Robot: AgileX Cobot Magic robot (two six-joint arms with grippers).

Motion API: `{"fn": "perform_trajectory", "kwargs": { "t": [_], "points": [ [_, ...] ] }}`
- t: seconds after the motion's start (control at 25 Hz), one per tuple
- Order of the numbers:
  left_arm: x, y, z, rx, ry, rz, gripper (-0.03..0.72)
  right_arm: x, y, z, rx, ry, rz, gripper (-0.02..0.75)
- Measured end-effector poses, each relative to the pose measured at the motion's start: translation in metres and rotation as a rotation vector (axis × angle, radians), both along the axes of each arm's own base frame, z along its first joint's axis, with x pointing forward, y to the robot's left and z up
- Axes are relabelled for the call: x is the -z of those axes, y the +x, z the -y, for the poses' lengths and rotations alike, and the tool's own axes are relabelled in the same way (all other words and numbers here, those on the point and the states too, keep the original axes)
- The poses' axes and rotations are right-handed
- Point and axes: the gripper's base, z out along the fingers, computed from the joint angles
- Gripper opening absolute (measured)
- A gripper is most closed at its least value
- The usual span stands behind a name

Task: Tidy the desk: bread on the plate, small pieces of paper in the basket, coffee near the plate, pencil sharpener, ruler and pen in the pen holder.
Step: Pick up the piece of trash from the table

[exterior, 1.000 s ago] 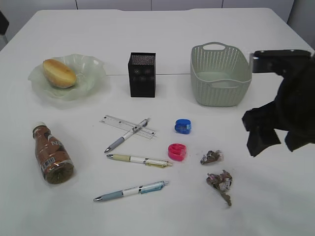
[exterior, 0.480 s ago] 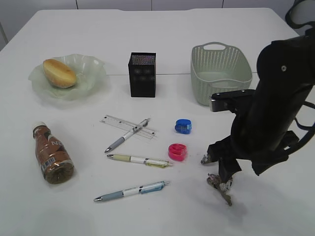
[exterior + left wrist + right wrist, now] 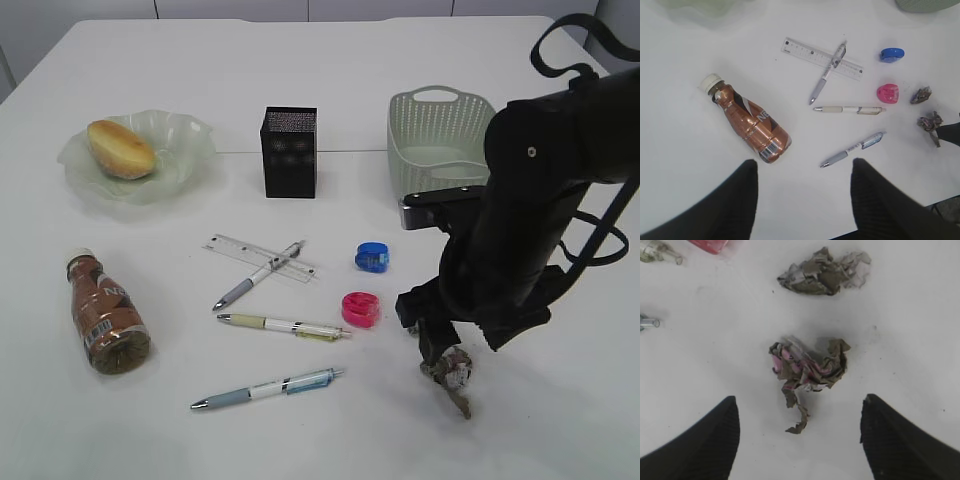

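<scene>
**Bread is plated; my right claw is over the first paper scrap**

The nearer scrap of paper [image 3: 807, 367] lies crumpled on the desk [image 3: 300, 60], right between my spread right fingers [image 3: 705, 440] and untouched. My right claw [image 3: 442, 352] hangs just above it, jaws wide and empty. The second scrap [image 3: 822, 272] sits just beyond, beside the pink sharpener [image 3: 360, 308].

As I judge it, only the bread [image 3: 120, 148] is done: it rests on the green plate [image 3: 190, 135]. The basket [image 3: 445, 150] looks empty, so both scraps are still to go. The coffee bottle [image 3: 106, 318] lies on its side, well short of the plate. The ruler [image 3: 258, 256], three pens and the blue sharpener [image 3: 371, 256] remain on the desk, outside the black pen holder [image 3: 289, 152].

My left claw [image 3: 802, 187] hovers wide and empty above the desk near the bottle.
</scene>
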Motion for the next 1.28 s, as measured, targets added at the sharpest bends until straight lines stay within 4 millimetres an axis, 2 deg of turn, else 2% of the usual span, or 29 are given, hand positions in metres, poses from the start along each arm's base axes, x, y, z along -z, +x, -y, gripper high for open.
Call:
{"fn": "perform_trajectory", "kwargs": {
  "t": [0.28,1.0,1.28],
  "points": [
    [0.000,0.000,0.000,0.000,0.000,0.000,0.432,0.003,0.004,-0.002,0.000,0.012,0.029,0.552],
    [0.000,0.000,0.000,0.000,0.000,0.000,0.432,0.040,0.014,-0.005,-0.017,-0.040,-0.036,0.552],
    [0.000,0.000,0.000,0.000,0.000,0.000,0.430,0.043,0.015,-0.005,-0.020,-0.045,-0.036,0.552]
  ]
}}
